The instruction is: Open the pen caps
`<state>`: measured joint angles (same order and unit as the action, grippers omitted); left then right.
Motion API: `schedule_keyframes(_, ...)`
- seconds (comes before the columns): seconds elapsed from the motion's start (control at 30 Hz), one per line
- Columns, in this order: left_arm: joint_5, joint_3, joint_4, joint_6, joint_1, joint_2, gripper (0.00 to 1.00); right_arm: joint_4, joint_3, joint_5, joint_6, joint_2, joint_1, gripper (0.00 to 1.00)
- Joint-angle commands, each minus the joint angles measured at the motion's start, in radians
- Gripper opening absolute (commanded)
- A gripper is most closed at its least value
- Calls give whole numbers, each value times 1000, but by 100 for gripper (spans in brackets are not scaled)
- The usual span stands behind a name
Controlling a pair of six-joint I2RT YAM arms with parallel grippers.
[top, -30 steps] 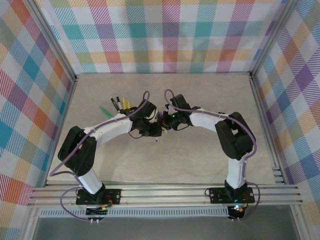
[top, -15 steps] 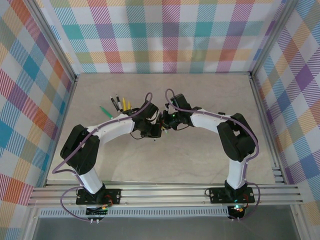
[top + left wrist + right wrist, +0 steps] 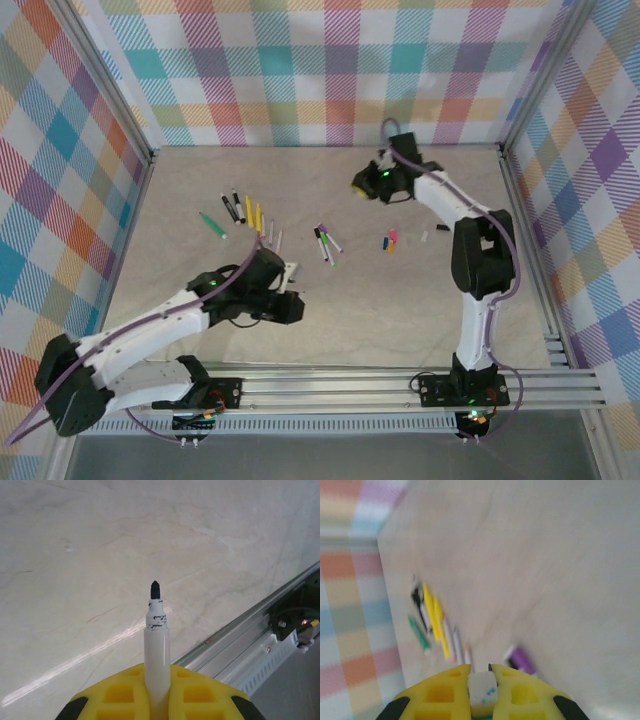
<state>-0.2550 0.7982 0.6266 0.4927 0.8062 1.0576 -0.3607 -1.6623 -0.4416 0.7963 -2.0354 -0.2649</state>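
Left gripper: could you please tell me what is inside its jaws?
A white-barrelled pen, uncapped, its dark tip exposed, stands clamped inside the left gripper; the barrel's rear end is covered.

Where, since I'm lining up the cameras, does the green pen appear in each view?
Top external: the green pen lies slanted at the left of the table, left of the yellow pens.
Right wrist: blurred, at lower left, again left of the yellow pens.
Left wrist: this camera faces the near rail, away from those pens.
Shared landmark: the yellow pens; the near rail links the left wrist and top views.
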Motion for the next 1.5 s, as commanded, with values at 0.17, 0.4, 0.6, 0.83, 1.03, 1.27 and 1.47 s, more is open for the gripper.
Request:
schedule_keyframes(0.17, 107, 218, 94, -123, -194, 271, 0, -85, 105, 90, -90, 21, -45, 0)
schedule_keyframes(0.4, 310, 471, 122, -148, -230, 650, 0, -164, 216, 276, -191, 93, -71, 0)
schedule_keyframes(0.6, 369, 617, 159, -107, -274, 864, 0, -175, 310, 353, -227, 139, -87, 0)
schedule_keyframes(0.83, 409, 730, 174, -101, -312, 995, 2, -211, 343, 428, -262, 122, -112, 0)
schedule_keyframes(1.03, 443, 791, 206, -102, -314, 1055, 21, -244, 344, 509, -253, 104, -127, 9)
schedule_keyframes(1.27, 448, 793, 208, -95, -314, 1042, 25, -272, 338, 559, -247, 92, -136, 20)
schedule_keyframes(1.47, 447, 794, 212, -92, -314, 1001, 26, -295, 328, 587, -247, 97, -143, 29)
